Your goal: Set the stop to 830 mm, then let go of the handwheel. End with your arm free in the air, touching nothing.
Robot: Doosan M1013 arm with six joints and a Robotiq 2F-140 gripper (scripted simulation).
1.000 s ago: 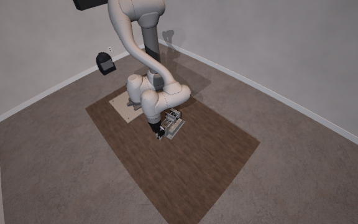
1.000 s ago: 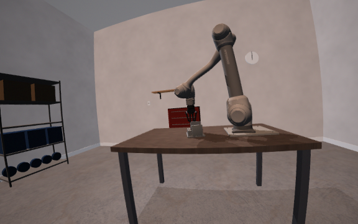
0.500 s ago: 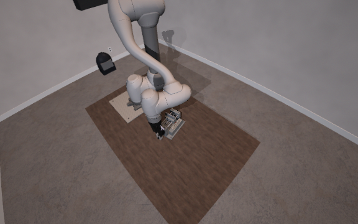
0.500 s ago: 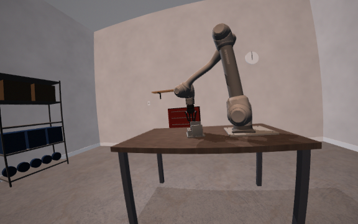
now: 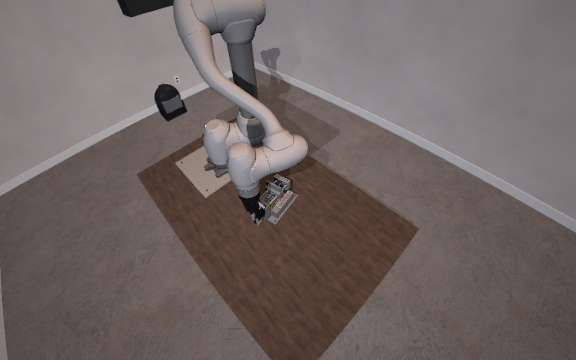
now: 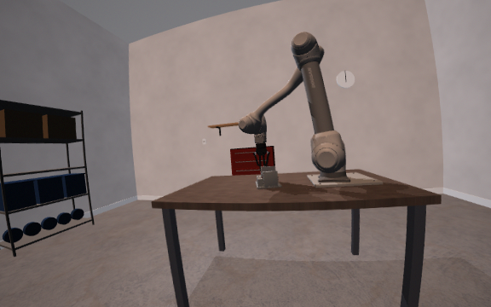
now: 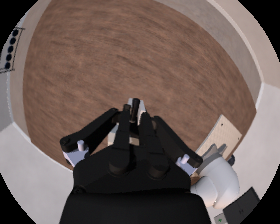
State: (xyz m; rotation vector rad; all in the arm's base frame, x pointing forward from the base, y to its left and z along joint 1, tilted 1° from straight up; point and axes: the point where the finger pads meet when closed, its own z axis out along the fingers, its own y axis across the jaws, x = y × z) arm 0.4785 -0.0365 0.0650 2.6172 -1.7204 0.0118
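A small grey stop mechanism (image 5: pixel 278 200) sits on the dark wooden table, in front of the arm's base plate; it also shows in the exterior view (image 6: pixel 267 177). My gripper (image 5: pixel 257 218) points straight down at the mechanism's near end, and stands over it in the exterior view (image 6: pixel 262 163). In the wrist view the black fingers are drawn close together on a small pale part, the handwheel (image 7: pixel 134 106), mostly hidden between the fingertips. The scale reading is too small to read.
The arm's base stands on a beige plate (image 5: pixel 203 171) at the back of the table (image 6: pixel 297 192). A red cabinet (image 6: pixel 251 160) stands behind the table, a black shelf unit (image 6: pixel 34 170) at the left wall.
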